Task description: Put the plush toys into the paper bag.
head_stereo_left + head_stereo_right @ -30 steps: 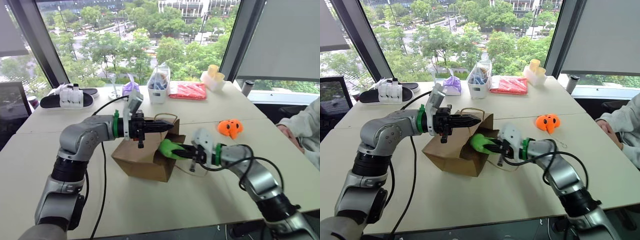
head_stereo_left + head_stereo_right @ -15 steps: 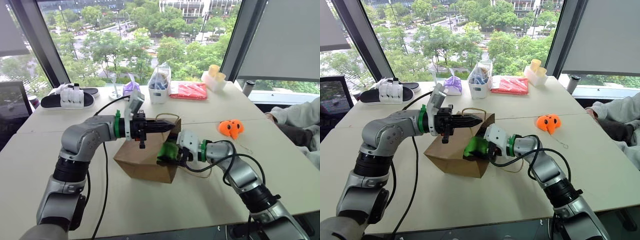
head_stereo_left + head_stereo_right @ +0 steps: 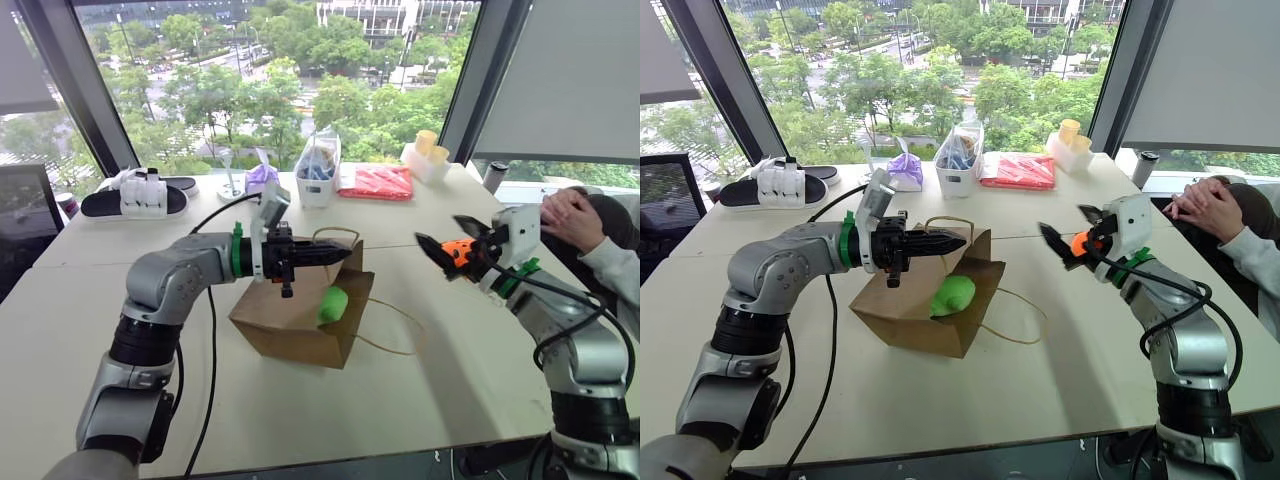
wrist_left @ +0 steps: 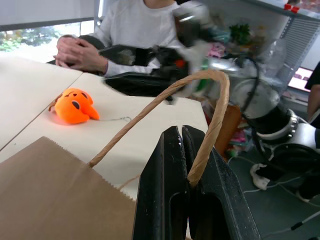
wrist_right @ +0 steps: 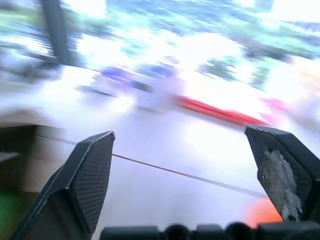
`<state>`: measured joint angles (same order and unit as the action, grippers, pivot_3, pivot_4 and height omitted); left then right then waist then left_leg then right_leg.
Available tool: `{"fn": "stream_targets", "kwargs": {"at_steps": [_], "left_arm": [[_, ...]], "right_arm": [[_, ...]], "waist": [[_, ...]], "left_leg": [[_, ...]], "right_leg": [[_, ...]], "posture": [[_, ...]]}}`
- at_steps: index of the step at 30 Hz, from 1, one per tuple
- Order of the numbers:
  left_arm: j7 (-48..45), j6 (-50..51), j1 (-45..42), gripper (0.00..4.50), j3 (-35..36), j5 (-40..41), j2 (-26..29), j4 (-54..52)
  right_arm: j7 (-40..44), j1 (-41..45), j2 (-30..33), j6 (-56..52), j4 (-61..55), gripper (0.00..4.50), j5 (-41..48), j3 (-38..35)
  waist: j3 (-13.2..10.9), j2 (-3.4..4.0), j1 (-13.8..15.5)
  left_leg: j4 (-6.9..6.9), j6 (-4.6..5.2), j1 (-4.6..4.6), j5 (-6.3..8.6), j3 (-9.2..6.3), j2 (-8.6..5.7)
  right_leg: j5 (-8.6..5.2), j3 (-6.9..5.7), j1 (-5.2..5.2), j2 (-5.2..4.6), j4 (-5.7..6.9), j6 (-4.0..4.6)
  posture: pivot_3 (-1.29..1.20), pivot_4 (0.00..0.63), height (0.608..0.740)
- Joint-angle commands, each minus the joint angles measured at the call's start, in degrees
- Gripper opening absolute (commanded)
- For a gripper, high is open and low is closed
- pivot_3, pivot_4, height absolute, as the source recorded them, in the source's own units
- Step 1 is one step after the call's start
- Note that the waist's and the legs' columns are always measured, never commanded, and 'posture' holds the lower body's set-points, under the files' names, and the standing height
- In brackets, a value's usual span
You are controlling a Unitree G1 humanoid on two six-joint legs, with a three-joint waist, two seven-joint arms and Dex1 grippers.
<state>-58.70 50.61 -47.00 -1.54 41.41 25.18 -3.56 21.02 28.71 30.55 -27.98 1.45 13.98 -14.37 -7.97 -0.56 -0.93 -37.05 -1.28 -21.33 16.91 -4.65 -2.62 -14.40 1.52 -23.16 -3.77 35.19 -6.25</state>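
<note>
- Two toys in play: the green plush toy (image 3: 953,295) sits at the mouth of the paper bag (image 3: 900,310), part of it showing over the open edge — I cannot tell how deep it lies. The orange plush toy (image 4: 74,105) lies on the table (image 3: 300,410), well apart from the bag, toward the right side.
- Left gripper (image 3: 335,255): fingers pressed together on the bag's cord handle (image 4: 200,125), pinching it and holding that side of the mouth up. Forearm roughly level, pointing across toward the robot's right.
- Right gripper (image 3: 448,242): jaws spread wide, nothing between them. It is raised above the table, pointing forward, with the orange toy seen just behind it in the head views; contact not evident.
- Risk 1 — the green toy may tip back out, since the bag lies on its side and the toy sits near the lip. A tug on the handle would do it.
- Risk 2 — the right claw may close on the orange toy's dangling limbs rather than its body; a loose grip could drop it short of the bag.
- Risk 3 — a person's hands (image 3: 568,212) rest near the table's right edge, close to the right arm's working space; a wide swing could come near them.
</note>
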Motion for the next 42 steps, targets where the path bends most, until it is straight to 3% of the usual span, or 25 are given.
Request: {"fn": "stream_targets", "kwargs": {"at_steps": [1,8,13,16,23,24,27,34,37,42], "left_arm": [[0.4,-1.4,-0.2,0.0,0.7,0.5,-0.3,-1.6],[2.9,-2.0,0.9,0.0,1.6,0.7,-1.7,-2.2],[4.4,-2.3,1.5,0.0,1.9,0.6,-2.0,-2.4],[5.3,-2.1,1.8,0.0,2.5,1.1,-2.1,-2.6],[6.7,-2.3,1.6,0.0,3.1,1.7,-2.6,-2.2],[6.8,-2.3,1.5,0.0,3.1,1.6,-2.7,-2.1],[7.0,-2.4,1.2,0.0,3.2,1.6,-2.9,-1.7],[7.0,-2.7,1.1,0.0,3.2,1.4,-3.2,-1.4],[6.5,-2.9,1.1,0.0,2.9,1.2,-3.1,-1.4],[5.2,-2.8,0.7,0.0,2.8,1.2,-2.7,-0.9]], "right_arm": [[-11.0,6.7,-0.8,5.2,15.9,4.47,-7.5,0.6],[-17.5,22.4,-5.1,20.5,51.8,4.47,-9.8,0.7],[-18.4,28.5,-5.8,23.1,65.1,4.47,-11.1,1.8],[-21.2,30.3,-5.2,21.7,69.0,3.67,-12.3,2.4],[-23.2,32.0,-4.3,20.1,71.8,0.25,-13.8,3.2],[-23.2,32.1,-4.2,20.3,71.9,0.04,-13.9,3.3],[-23.1,32.3,-3.9,21.0,71.7,0.04,-14.3,3.6],[-17.3,30.8,-2.8,29.4,63.8,0.04,-13.9,4.6],[-8.1,23.1,-1.9,29.5,44.6,0.04,-11.2,5.6],[5.4,5.7,2.2,14.5,8.2,0.04,-0.9,4.6]], "waist": [[0.0,0.01,0.0],[0.0,0.01,-0.5],[0.0,0.01,-0.2],[0.0,0.01,-0.2],[0.0,0.01,-0.3],[0.0,0.01,-0.3],[0.0,0.01,-0.2],[0.0,0.03,-0.5],[0.0,0.03,-0.6],[0.0,0.03,0.1]], "left_leg": [[0.02,-0.2,-0.01,-0.11,0.0,0.0],[0.11,-0.28,-0.06,-0.16,0.1,0.03],[0.08,-0.29,-0.08,-0.16,0.02,0.01],[0.08,-0.29,-0.09,-0.16,0.02,-0.01],[0.06,-0.29,-0.06,-0.16,0.0,0.0],[0.04,-0.29,-0.06,-0.16,-0.01,0.0],[0.03,-0.29,-0.06,-0.16,0.0,-0.01],[0.04,-0.29,-0.07,-0.16,0.0,-0.01],[0.07,-0.29,-0.08,-0.16,-0.03,0.0],[0.07,-0.25,-0.12,-0.14,-0.19,0.01]], "right_leg": [[0.0,0.0,-0.04,0.01,0.02,0.0],[0.01,0.06,-0.12,0.02,-0.01,-0.01],[0.01,0.05,-0.07,0.02,0.0,-0.01],[0.01,0.05,0.0,0.01,0.0,0.0],[0.01,0.05,0.01,0.04,0.0,0.0],[0.01,0.05,0.03,0.04,0.0,0.0],[0.01,0.05,0.06,0.04,0.0,0.0],[0.01,0.05,0.04,0.05,0.0,-0.01],[0.01,0.04,0.01,0.07,0.01,-0.02],[0.02,-0.04,0.0,0.07,0.09,-0.02]], "posture": [[0.0,0.15,0.74],[0.0,0.15,0.74],[0.0,0.15,0.74],[0.0,0.15,0.74],[0.0,0.15,0.74],[0.0,0.15,0.74],[0.0,0.15,0.74],[0.0,0.15,0.74],[0.0,0.15,0.74],[0.0,0.15,0.74]]}}
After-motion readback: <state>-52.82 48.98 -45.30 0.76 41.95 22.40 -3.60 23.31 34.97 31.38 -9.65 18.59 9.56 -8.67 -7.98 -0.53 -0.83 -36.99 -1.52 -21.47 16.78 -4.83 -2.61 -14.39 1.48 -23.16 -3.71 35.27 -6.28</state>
